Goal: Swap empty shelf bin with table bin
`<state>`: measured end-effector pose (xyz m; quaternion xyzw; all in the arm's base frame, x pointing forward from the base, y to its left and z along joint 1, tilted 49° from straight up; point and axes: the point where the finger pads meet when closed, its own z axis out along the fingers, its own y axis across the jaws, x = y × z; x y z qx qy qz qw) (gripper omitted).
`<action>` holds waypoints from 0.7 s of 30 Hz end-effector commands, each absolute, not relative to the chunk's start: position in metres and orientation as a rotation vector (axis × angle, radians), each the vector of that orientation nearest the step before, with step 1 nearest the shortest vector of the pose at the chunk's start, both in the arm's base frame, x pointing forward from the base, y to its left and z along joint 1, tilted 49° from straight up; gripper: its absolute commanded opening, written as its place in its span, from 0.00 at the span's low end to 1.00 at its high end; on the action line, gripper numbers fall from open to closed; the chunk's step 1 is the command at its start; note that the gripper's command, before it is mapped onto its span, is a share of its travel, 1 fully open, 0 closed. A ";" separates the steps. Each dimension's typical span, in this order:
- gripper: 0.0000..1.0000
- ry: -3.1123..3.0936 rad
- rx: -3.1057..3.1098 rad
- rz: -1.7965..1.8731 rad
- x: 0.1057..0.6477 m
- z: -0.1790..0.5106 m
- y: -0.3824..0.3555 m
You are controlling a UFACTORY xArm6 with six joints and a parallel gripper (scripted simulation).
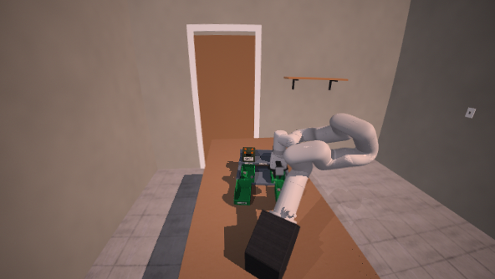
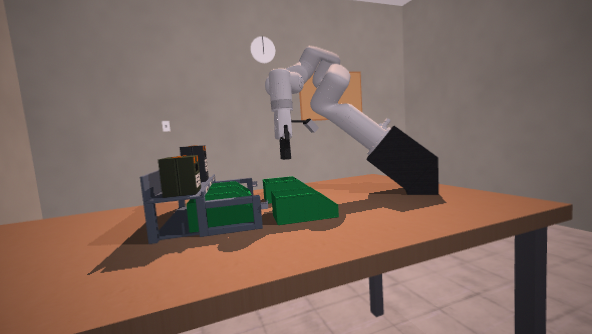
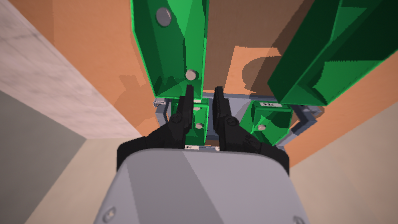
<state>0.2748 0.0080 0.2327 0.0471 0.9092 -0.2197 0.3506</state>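
My gripper (image 2: 285, 149) hangs well above the bins, fingers pointing down, a little open, with nothing between them; it also shows in the wrist view (image 3: 202, 92). A grey shelf (image 2: 200, 210) stands on the table with green bins in it (image 2: 225, 205). Two green bins lie on the table in front of the shelf. In the wrist view one of them (image 3: 170, 45) holds round grey parts and the other (image 3: 340, 50) shows no parts. Below the fingers the wrist view shows two shelf bins (image 3: 197, 120) (image 3: 267, 120). In the top view the arm hides the right-hand bin.
Two dark boxes (image 2: 180, 175) stand on the shelf's top board. The arm's black base (image 1: 272, 246) sits at the table's near end in the top view. The table edges run close on both sides of the shelf.
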 end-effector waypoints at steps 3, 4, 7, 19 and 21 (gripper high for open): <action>0.26 2.353 0.123 -0.567 0.277 0.232 0.007; 0.26 2.353 0.123 -0.567 0.277 0.232 0.007; 0.26 2.353 0.122 -0.567 0.278 0.231 0.006; 0.26 2.353 0.122 -0.567 0.289 0.218 -0.002; 0.26 2.353 0.122 -0.567 0.291 0.217 -0.003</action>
